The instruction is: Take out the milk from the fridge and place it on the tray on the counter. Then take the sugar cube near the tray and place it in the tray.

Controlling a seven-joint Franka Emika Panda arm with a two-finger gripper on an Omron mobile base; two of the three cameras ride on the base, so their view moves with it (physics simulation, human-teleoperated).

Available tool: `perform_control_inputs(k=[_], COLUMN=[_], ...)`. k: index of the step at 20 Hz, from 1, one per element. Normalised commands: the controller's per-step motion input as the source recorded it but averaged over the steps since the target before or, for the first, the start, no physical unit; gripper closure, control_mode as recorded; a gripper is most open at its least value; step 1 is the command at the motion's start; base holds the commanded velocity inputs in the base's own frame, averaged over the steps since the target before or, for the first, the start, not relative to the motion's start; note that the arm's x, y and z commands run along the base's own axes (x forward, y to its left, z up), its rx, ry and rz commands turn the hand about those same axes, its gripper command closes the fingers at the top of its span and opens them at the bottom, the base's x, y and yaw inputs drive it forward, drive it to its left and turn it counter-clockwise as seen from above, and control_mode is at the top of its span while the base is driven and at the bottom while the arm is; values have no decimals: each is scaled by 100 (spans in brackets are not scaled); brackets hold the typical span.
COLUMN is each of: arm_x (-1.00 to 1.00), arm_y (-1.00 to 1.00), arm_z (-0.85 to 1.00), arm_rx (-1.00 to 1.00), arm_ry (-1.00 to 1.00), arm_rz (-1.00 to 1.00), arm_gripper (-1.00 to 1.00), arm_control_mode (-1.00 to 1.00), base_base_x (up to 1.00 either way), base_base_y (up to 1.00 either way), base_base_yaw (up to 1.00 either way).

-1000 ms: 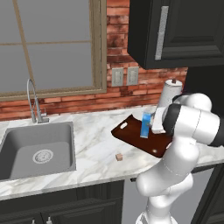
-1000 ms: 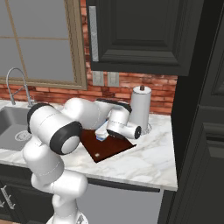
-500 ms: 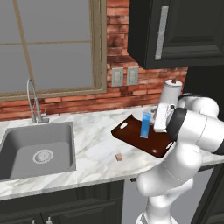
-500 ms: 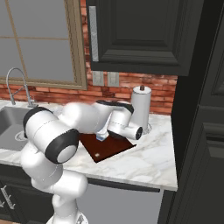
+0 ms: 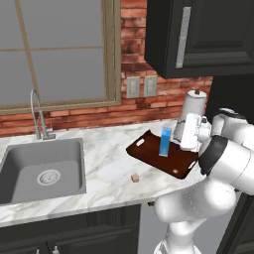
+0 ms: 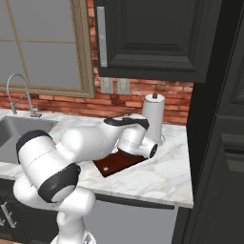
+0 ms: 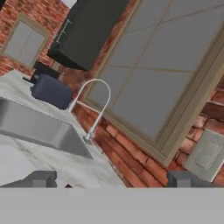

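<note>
While jaws stand wide apart, milk (image 5: 165,141) upright on tray (image 5: 149,152); sugar cube (image 5: 134,177) on bench (image 5: 106,168) nearby

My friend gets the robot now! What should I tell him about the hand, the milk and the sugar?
End effector: open, holding nothing, beside the tray.
Milk: standing upright on the tray, on the counter. That part is done.
Sugar cube: on the counter in front of the tray, not touched.
Left: pick up the sugar cube and put it in the tray.
</note>
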Motion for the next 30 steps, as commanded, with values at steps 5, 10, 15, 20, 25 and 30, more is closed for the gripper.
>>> perform_control_inputs(k=[5, 10, 15, 20, 25, 30], arm_x=[-91, -89, -65, -56, -37, -7], arm_y=[3, 8, 2, 11, 51, 84], arm_z=[51, 73, 97, 50, 0, 1], arm_rx=[-6, -17, -19, -22, -24, -38], arm_ry=[-31, -7, 0, 1, 0, 3], arm_rz=[0, 0, 0, -6, -11, 0], arm_gripper=[-100, -100, -100, -100, -100, -100], arm_control_mode=[-100, -100, -100, -100, -100, -100], base_base_x=[0, 0, 0, 0, 0, 0], base_base_y=[0, 0, 0, 0, 0, 0], base_base_yaw=[0, 0, 0, 0, 0, 0])
